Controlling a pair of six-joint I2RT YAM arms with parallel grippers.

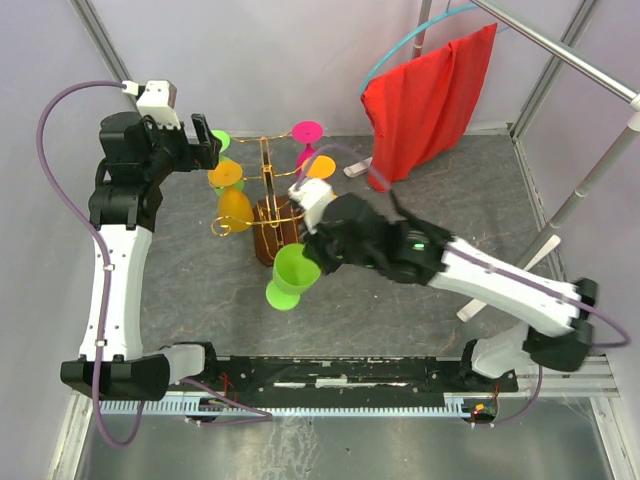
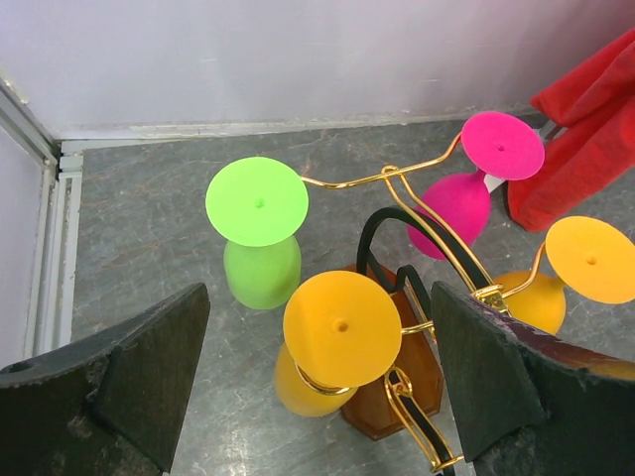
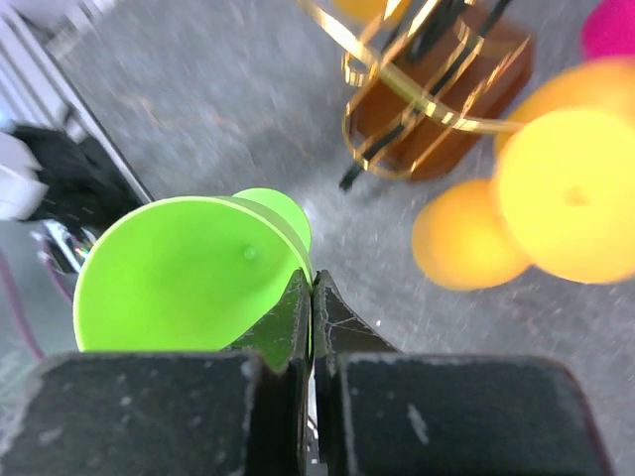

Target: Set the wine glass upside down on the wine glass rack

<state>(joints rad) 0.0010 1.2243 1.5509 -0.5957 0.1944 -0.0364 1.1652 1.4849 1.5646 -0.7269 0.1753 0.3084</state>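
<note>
Here, nearest you above the grey mottled desk [image 1: 190, 300], your right claw [image 3: 313, 296] has its two black fingers pressed together on the thin edge of the lime-green plastic wine glass [image 1: 293, 272]. The right wrist view shows green wall pinched between the pads. The glass sits tilted in that grip, with its round foot towards the near edge and its bowl towards the claw. It is clear of the desk.

Just behind it stands the wine glass rack [image 1: 268, 240], a dark brown wooden base with an upright post and thin gold wire arms ending in curled scrolls. In the top view the held glass overlaps the front of the base, and contact cannot be judged.

Four glasses hang upside down from the wire arms, feet uppermost:
- an orange plastic glass [image 2: 342, 327] and a second lime-green glass [image 2: 256, 203] on the left side;
- a pink glass [image 2: 501, 149] and another orange glass [image 2: 590, 260] on the right side.

Your left claw [image 2: 317, 297] hovers above the rack's left side with its dark fingers spread wide, holding nothing.

Farthest from you, a red cloth [image 1: 430, 100] hangs at the far right, apart from the rack.
</note>
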